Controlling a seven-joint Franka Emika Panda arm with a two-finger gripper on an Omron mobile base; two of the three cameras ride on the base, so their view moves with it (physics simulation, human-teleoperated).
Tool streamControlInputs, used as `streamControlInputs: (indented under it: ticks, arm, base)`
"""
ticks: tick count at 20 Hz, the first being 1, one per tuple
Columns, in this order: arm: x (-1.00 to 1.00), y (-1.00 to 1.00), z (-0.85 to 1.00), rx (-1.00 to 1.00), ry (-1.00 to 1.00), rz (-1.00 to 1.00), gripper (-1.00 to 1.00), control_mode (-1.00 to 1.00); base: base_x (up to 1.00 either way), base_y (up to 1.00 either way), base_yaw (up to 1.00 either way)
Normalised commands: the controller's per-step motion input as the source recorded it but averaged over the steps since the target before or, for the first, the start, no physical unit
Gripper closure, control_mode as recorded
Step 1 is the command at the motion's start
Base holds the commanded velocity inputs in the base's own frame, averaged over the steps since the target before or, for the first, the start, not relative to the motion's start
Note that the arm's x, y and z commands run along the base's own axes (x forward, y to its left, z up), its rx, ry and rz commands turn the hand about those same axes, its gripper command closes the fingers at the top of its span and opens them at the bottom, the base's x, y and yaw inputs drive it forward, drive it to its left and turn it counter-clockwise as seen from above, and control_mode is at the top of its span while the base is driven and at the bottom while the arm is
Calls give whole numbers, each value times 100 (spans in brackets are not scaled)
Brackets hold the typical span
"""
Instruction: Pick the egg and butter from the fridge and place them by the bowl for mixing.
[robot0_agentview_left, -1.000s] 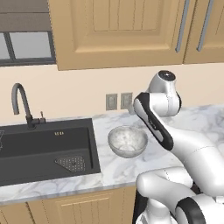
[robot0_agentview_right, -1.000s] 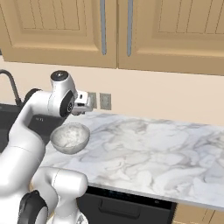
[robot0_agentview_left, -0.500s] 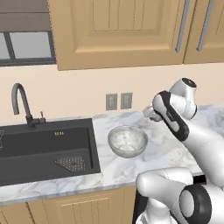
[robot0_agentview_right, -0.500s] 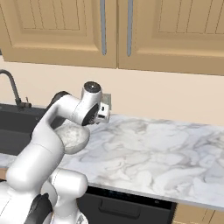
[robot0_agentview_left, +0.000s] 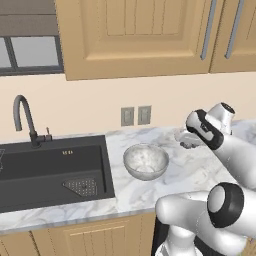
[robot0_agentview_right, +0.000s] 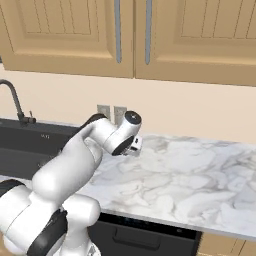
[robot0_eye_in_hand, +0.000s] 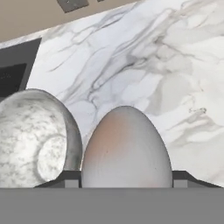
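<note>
now end effector (robot0_eye_in_hand: 127, 181) grips egg (robot0_eye_in_hand: 126, 148) (beside bowl (robot0_eye_in_hand: 30, 140)).

Glossy white rounded arm (robot0_agentview_left: 235, 155) segments with black joint bands.

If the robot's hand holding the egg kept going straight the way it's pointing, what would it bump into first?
Probably the marble counter just beside the bowl. In the hand view the hand, gripping the egg, looks down at bare marble, with the bowl off to one side. Depth is hard to judge, so the bowl's rim might be grazed.

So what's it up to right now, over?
Gripper shut on egg. Above marble counter, beside bowl. Nothing in the way.
</note>
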Motion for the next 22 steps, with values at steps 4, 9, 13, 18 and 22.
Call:
streamControlInputs:
  ticks: [4, 9, 13, 18, 22]
  arm:
    - [36, -9, -52, 4, 8, -12, 100, -100]
    - [34, 0, -47, 1, 3, -18, 100, -100]
    - [12, 4, -34, 5, 15, -6, 100, -100]
    - [7, 9, -28, 7, 21, -1, 100, -100]
    - [11, 16, -28, 9, 10, -3, 100, -100]
  base:
    - [0, 0, 0]
    - [0, 0, 0]
    - [0, 0, 0]
    - [0, 0, 0]
    - [0, 0, 0]
